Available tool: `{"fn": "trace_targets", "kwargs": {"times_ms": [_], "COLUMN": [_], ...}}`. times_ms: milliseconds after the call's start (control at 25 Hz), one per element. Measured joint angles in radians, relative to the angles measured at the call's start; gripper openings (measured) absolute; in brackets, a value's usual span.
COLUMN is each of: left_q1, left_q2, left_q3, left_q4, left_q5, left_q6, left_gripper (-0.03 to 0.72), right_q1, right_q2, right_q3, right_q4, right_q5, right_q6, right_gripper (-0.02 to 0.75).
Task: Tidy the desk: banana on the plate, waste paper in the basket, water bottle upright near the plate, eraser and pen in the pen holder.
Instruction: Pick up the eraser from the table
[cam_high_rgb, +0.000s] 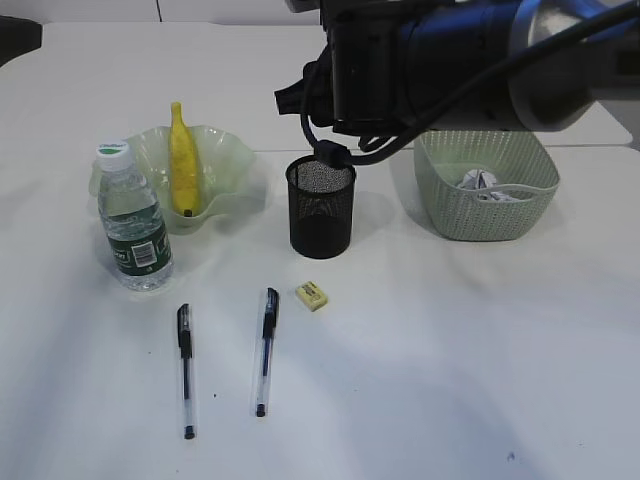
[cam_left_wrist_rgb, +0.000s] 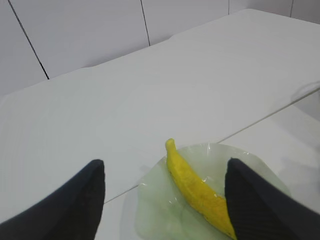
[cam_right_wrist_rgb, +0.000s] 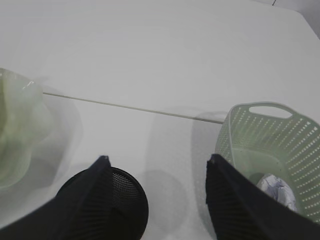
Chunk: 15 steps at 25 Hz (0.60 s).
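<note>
We have the banana (cam_high_rgb: 181, 160) on the plate (cam_high_rgb: 236, 158), waste paper (cam_high_rgb: 480, 182) in the basket (cam_high_rgb: 490, 215) and water bottle (cam_high_rgb: 132, 218) upright, while eraser (cam_high_rgb: 312, 295) and two pens (cam_high_rgb: 186, 368) lie on the surface (cam_high_rgb: 450, 350) outside the pen holder (cam_high_rgb: 321, 208), both fingers (cam_left_wrist_rgb: 252, 200) spread, empty.

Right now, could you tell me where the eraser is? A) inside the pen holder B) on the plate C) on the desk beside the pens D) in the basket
C: the eraser lies on the desk, right of the nearer pen.
</note>
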Motion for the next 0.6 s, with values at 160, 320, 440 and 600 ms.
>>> {"fn": "trace_targets", "kwargs": {"times_ms": [160,320,440,600], "left_q1": [0.000,0.000,0.000,0.000], "left_q2": [-0.008,-0.020,-0.029,-0.034], "left_q3": [0.000,0.000,0.000,0.000], "left_q4": [0.002,0.003,0.003,0.005], "left_q5": [-0.002,-0.004,-0.006,-0.006], "left_q6": [-0.018,-0.018,-0.020,-0.020], "left_gripper": [0.526,0.522,0.520,0.520], "right_q1": [0.000,0.000,0.000,0.000], "right_q2": [0.000,0.000,0.000,-0.011], "right_q3": [0.011,0.054,0.075,0.079], "right_q4": [0.000,0.000,0.000,0.000], "right_q5": [-0.013,-0.013,-0.013,-0.009], "right_q6": [0.053,0.156,0.211,0.221], "right_gripper": [0.442,0.442,0.442,0.442]}}
